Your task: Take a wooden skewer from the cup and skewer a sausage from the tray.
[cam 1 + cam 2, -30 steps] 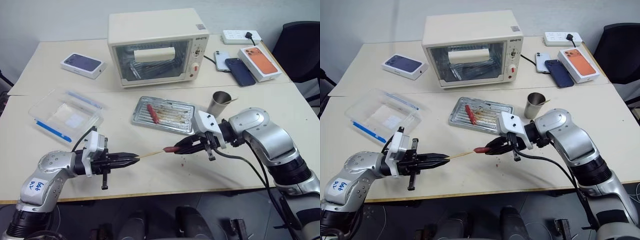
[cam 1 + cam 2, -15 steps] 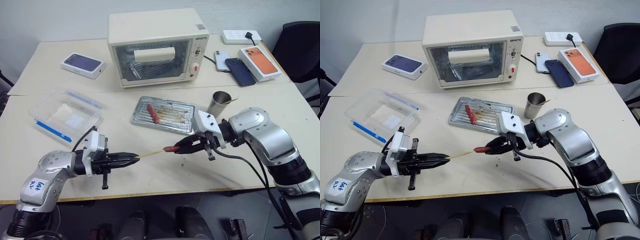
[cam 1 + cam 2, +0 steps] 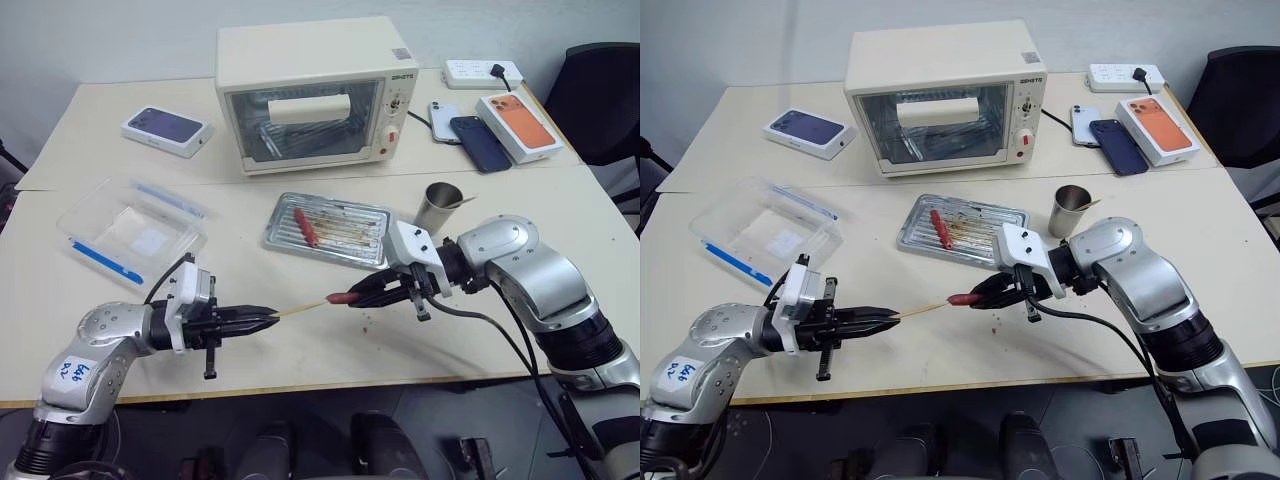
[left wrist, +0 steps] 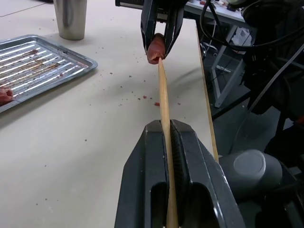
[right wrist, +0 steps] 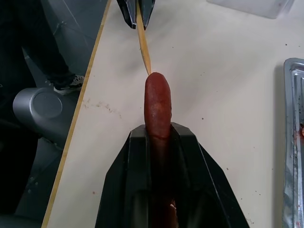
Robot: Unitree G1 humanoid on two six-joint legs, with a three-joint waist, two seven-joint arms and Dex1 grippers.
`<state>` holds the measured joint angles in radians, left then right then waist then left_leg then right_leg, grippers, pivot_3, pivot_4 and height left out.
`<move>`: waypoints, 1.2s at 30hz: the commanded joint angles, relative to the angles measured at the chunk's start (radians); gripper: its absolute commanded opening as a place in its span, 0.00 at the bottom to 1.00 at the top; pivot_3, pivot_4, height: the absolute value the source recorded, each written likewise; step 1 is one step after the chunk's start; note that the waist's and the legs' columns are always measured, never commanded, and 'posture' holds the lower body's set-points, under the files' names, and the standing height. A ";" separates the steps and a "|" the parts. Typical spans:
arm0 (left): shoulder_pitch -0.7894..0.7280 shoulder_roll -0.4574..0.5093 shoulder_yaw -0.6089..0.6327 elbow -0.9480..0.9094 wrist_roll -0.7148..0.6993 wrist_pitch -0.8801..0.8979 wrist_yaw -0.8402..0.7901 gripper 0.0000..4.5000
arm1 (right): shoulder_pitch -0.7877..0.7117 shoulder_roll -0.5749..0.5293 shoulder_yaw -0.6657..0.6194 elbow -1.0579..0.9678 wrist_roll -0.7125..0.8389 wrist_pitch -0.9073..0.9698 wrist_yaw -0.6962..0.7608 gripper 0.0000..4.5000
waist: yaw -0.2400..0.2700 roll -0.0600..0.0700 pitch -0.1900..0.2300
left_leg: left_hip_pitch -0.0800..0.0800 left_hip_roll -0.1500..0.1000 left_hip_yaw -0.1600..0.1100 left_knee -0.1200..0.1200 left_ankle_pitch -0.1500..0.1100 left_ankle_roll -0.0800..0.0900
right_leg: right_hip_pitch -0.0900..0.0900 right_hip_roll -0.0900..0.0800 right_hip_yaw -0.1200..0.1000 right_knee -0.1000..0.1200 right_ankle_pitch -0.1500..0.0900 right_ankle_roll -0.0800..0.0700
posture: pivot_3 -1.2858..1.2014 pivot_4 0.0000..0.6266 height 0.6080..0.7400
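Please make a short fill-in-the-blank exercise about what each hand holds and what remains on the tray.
1. The left hand is shut on the wooden ____.
2. The right hand grips a ____, whose end meets the stick's tip.
3. On the tray lies ____ sausage.

Missing words: skewer; sausage; one

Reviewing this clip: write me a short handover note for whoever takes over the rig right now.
Left pincer: shut on the wooden skewer, held roughly level, tip toward the right arm.
Right pincer: shut on a sausage, held above the table in front of the tray.
Skewer tip meets the sausage's end; how far it is in cannot be told.
A second sausage lies in the tray. The cup stands beside the tray.
Done: skewer taken, sausage picked up, both lined up.
Left: push the skewer through the sausage.
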<state>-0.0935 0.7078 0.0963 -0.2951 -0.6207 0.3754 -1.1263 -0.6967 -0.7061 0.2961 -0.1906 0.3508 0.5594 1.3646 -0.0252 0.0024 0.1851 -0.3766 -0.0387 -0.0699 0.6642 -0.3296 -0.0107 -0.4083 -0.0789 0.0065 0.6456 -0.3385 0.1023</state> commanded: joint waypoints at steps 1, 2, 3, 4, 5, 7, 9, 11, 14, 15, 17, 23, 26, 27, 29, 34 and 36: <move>-0.008 -0.005 -0.004 -0.004 0.007 -0.014 0.001 0.00 | -0.001 -0.009 -0.003 -0.027 0.005 -0.011 0.007 0.06 | 0.000 0.000 0.000 | 0.000 0.000 0.000 0.000 0.000 0.000 | 0.000 0.000 0.000 0.000 0.000 0.000 | 0.52 0.24 1.00; -0.011 -0.006 -0.006 -0.002 0.009 -0.016 0.000 0.00 | -0.002 -0.008 -0.002 -0.028 0.005 -0.010 0.007 0.06 | 0.000 0.000 0.000 | 0.000 0.000 0.000 0.000 0.000 0.000 | 0.000 0.000 0.000 0.000 0.000 0.000 | 0.52 0.24 1.00; -0.014 -0.007 -0.009 0.000 0.010 -0.016 -0.001 0.00 | -0.002 -0.007 -0.001 -0.028 0.005 -0.010 0.007 0.06 | 0.000 0.000 0.000 | 0.000 0.000 0.000 0.000 0.000 0.000 | 0.000 0.000 0.000 0.000 0.000 0.000 | 0.52 0.24 1.00; -0.018 -0.009 -0.012 0.002 0.011 -0.016 0.000 0.00 | -0.003 -0.007 0.000 -0.029 0.005 -0.010 0.007 0.06 | 0.000 0.000 0.000 | 0.000 0.000 0.000 0.000 0.000 0.000 | 0.000 0.000 0.000 0.000 0.000 0.000 | 0.52 0.24 1.00; -0.022 -0.009 -0.017 0.004 0.013 -0.016 -0.003 0.00 | -0.004 -0.006 0.002 -0.030 0.004 -0.010 0.007 0.06 | 0.000 0.000 0.000 | 0.000 0.000 0.000 0.000 0.000 0.000 | 0.000 0.000 0.000 0.000 0.000 0.000 | 0.52 0.24 1.00; -0.031 -0.009 -0.027 0.008 0.017 -0.017 -0.005 0.00 | -0.006 -0.006 0.008 -0.033 0.000 -0.013 0.008 0.06 | 0.000 0.000 0.000 | 0.000 0.000 0.000 0.000 0.000 0.000 | 0.000 0.000 0.000 0.000 0.000 0.000 | 0.52 0.24 1.00; -0.049 -0.012 -0.041 0.013 0.021 -0.015 -0.003 0.00 | -0.016 -0.003 0.020 -0.037 -0.008 -0.017 0.007 0.06 | 0.000 0.000 0.000 | 0.000 0.000 0.000 0.000 0.000 0.000 | 0.000 0.000 0.000 0.000 0.000 0.000 | 0.52 0.24 1.00; -0.066 -0.016 -0.050 0.019 0.023 -0.011 0.000 0.00 | -0.028 0.001 0.033 -0.036 -0.019 -0.023 0.007 0.06 | 0.000 0.000 0.000 | 0.000 0.000 0.000 0.000 0.000 0.000 | 0.000 0.000 0.000 0.000 0.000 0.000 | 0.52 0.24 1.00; -0.088 -0.022 -0.065 0.018 0.022 0.001 0.002 0.00 | -0.055 0.009 0.063 -0.035 -0.054 -0.029 -0.002 0.06 | -0.002 0.000 0.000 | 0.000 0.000 0.000 0.001 0.000 0.000 | 0.000 0.000 0.000 0.001 0.000 0.000 | 0.52 0.24 1.00; -0.094 -0.023 -0.076 0.014 0.023 0.007 0.000 0.00 | -0.074 0.018 0.079 -0.031 -0.071 -0.027 -0.010 0.06 | -0.001 0.000 0.000 | 0.000 0.000 0.000 0.001 0.000 0.000 | 0.000 0.000 0.000 0.001 0.000 0.000 | 0.52 0.24 1.00; -0.104 -0.025 -0.096 0.007 0.031 0.015 -0.007 0.00 | -0.104 0.037 0.103 -0.023 -0.096 -0.021 -0.024 0.06 | -0.002 0.000 0.000 | 0.000 0.000 0.000 0.001 0.000 0.000 | -0.001 0.000 0.000 0.001 0.000 0.000 | 0.52 0.24 1.00; -0.155 -0.067 -0.143 0.017 0.049 0.026 -0.013 0.00 | -0.159 0.102 0.149 -0.022 -0.130 0.003 -0.033 0.06 | 0.000 0.000 0.000 | 0.000 0.000 0.000 0.001 0.000 0.000 | -0.001 0.000 0.000 0.002 0.000 0.000 | 0.52 0.24 1.00; -0.183 -0.095 -0.163 0.030 0.060 0.024 -0.013 0.00 | -0.167 0.123 0.165 -0.023 -0.139 -0.010 -0.015 0.06 | 0.001 0.000 0.000 | 0.000 -0.001 0.000 0.002 0.000 0.000 | -0.001 0.000 0.000 0.002 0.000 0.000 | 0.52 0.24 1.00; -0.189 -0.104 -0.166 0.032 0.062 0.025 -0.013 0.00 | -0.168 0.131 0.167 -0.024 -0.135 -0.021 -0.004 0.06 | 0.001 0.000 0.000 | 0.000 -0.001 0.000 0.002 0.000 0.000 | -0.001 0.000 0.000 0.002 0.000 0.000 | 0.52 0.24 1.00; -0.196 -0.119 -0.169 0.033 0.065 0.023 -0.017 0.00 | -0.164 0.140 0.166 -0.033 -0.120 -0.027 0.018 0.06 | 0.000 0.000 0.000 | 0.000 -0.001 0.000 0.002 0.000 0.000 | -0.001 0.000 0.000 0.002 0.000 0.000 | 0.52 0.24 1.00; -0.205 -0.145 -0.175 0.026 0.070 0.030 -0.012 0.00 | -0.153 0.142 0.153 -0.037 -0.107 -0.040 0.051 0.06 | -0.002 0.000 0.000 | 0.000 -0.001 0.000 0.002 0.000 0.000 | -0.001 0.000 0.000 0.002 0.000 0.000 | 0.52 0.24 1.00; -0.204 -0.151 -0.172 0.024 0.074 0.031 -0.009 0.00 | -0.149 0.139 0.141 -0.027 -0.107 -0.054 0.061 0.06 | -0.001 0.000 0.000 | 0.000 -0.001 0.000 0.002 0.000 0.000 | -0.001 0.000 0.000 0.003 0.000 0.000 | 0.52 0.24 1.00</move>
<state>-0.2571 0.6032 -0.0122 -0.1868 -0.5156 0.4198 -1.1279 -0.8373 -0.6427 0.4153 -0.1541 0.1765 0.5612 1.4086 -0.0267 0.0022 0.1849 -0.3770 -0.0394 -0.0697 0.6660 -0.3295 -0.0108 -0.4095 -0.0788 0.0064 0.6482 -0.3385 0.1023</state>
